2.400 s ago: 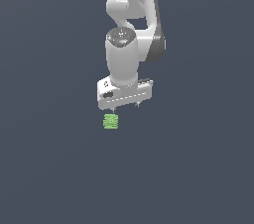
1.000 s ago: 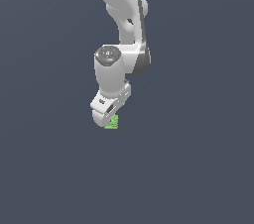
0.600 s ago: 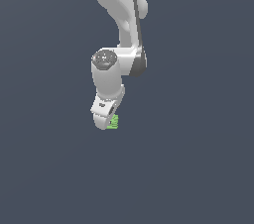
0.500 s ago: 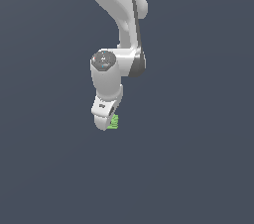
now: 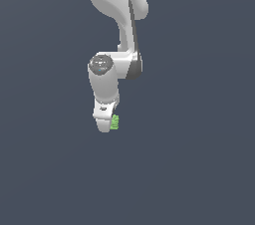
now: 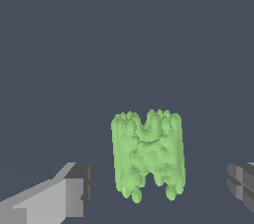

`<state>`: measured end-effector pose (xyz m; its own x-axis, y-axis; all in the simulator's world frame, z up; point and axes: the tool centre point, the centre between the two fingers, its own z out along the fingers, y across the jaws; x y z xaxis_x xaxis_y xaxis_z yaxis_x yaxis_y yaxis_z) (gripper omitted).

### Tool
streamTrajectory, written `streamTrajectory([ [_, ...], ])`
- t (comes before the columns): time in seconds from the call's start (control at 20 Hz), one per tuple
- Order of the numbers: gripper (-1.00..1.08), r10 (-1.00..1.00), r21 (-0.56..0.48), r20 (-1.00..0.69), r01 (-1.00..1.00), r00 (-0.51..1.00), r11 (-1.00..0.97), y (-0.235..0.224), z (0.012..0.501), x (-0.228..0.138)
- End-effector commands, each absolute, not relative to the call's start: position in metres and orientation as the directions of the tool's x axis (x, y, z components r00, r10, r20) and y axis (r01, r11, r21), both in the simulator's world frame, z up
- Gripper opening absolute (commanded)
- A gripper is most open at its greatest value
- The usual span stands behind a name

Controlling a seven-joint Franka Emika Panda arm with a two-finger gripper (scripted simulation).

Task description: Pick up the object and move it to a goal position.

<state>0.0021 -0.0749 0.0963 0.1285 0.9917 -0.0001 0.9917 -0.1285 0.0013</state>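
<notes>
The object (image 5: 115,122) is a small light-green ridged block lying on the dark floor. In the exterior view it peeks out from behind the white gripper (image 5: 105,127), on the exterior view's right. The gripper is turned edge-on here and hangs low at the object's height. In the wrist view the object (image 6: 148,156) sits between the two grey fingertips (image 6: 75,193), with a gap on each side. The gripper (image 6: 158,191) is open and touches nothing.
Plain dark grey floor lies all around. The white arm (image 5: 117,15) rises straight up above the gripper. No goal marker or other thing shows.
The wrist has turned from broadside to edge-on and the gripper has come down from above the object to its level. Over the last half second it has hardly moved.
</notes>
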Motion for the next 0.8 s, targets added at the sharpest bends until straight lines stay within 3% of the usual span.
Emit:
streamTrajectory([
  [0.0,1.00,0.996,0.001,0.000,0.996,0.095,-0.095,-0.076,0.094,0.002],
  [0.75,1.00,0.998,0.000,0.000,0.998,0.056,-0.056,-0.078,0.078,0.001],
])
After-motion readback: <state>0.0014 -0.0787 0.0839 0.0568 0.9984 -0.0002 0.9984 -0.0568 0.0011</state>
